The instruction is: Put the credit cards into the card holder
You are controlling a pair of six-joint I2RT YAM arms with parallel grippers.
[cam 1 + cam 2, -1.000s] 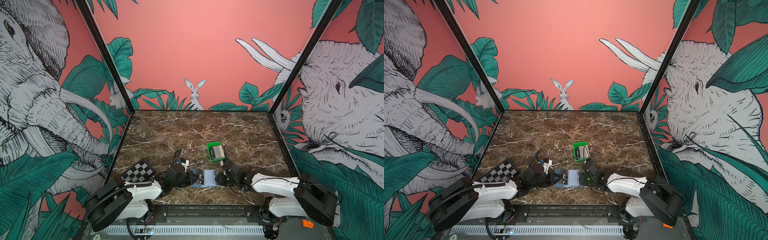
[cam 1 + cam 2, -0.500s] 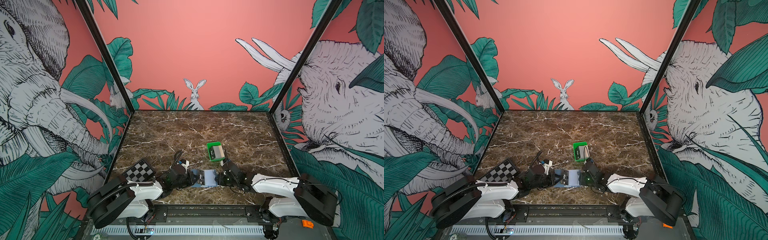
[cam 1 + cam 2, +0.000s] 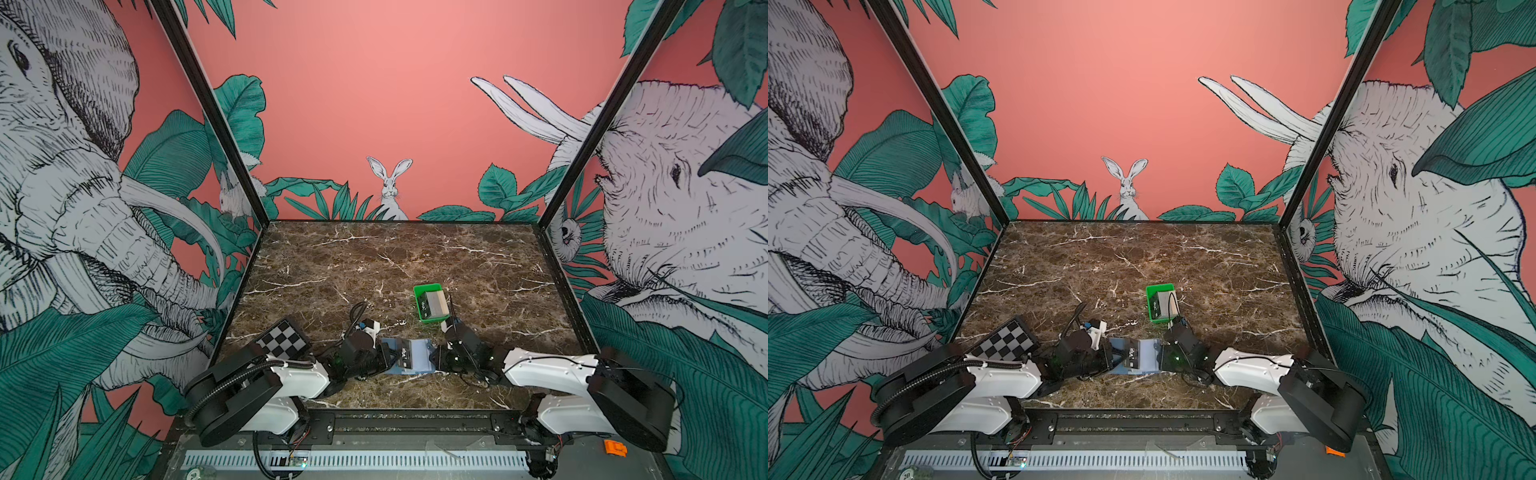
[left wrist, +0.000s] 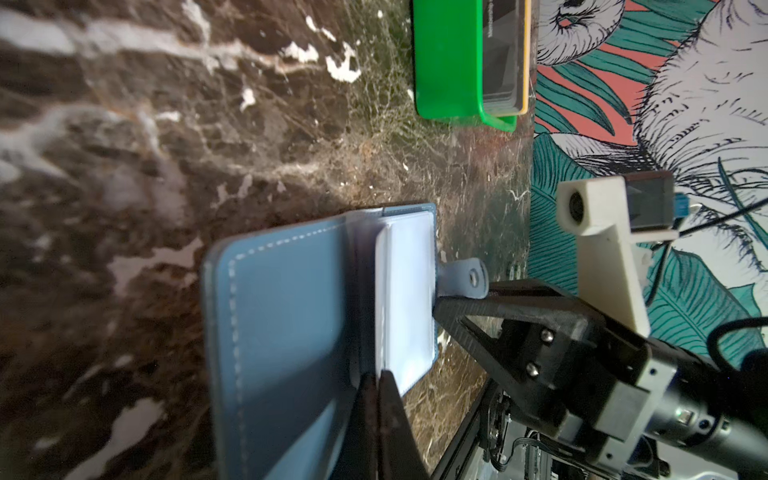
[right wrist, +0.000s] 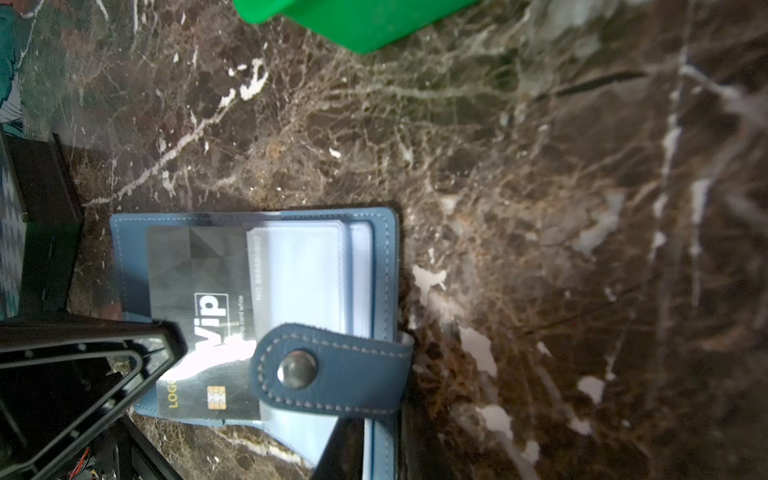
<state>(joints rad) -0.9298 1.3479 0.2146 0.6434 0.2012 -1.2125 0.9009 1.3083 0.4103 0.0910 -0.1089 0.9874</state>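
The card holder (image 3: 420, 356) lies near the front edge of the marble table (image 3: 374, 257). It is slate-blue and spread open, with its clear pockets facing up. At its 9 o'clock the left gripper (image 4: 378, 379) is clamped on a black VIP card (image 5: 199, 266). At 3 o'clock the right gripper (image 3: 437, 360) pinches the holder's edge beside the snap tab (image 5: 328, 370). Only the right wrist view shows the card's gold chip and one long edge tucked under a clear pocket. Farther back, at the holder's 1 o'clock, the green tray (image 3: 429, 319) holds more cards (image 3: 435, 301).

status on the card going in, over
Left gripper shut on black plastic VIP card, partly inside clear pocket. Right gripper pinching edge of slate-blue folding card holder. Snap tab sticking up, clear of card.
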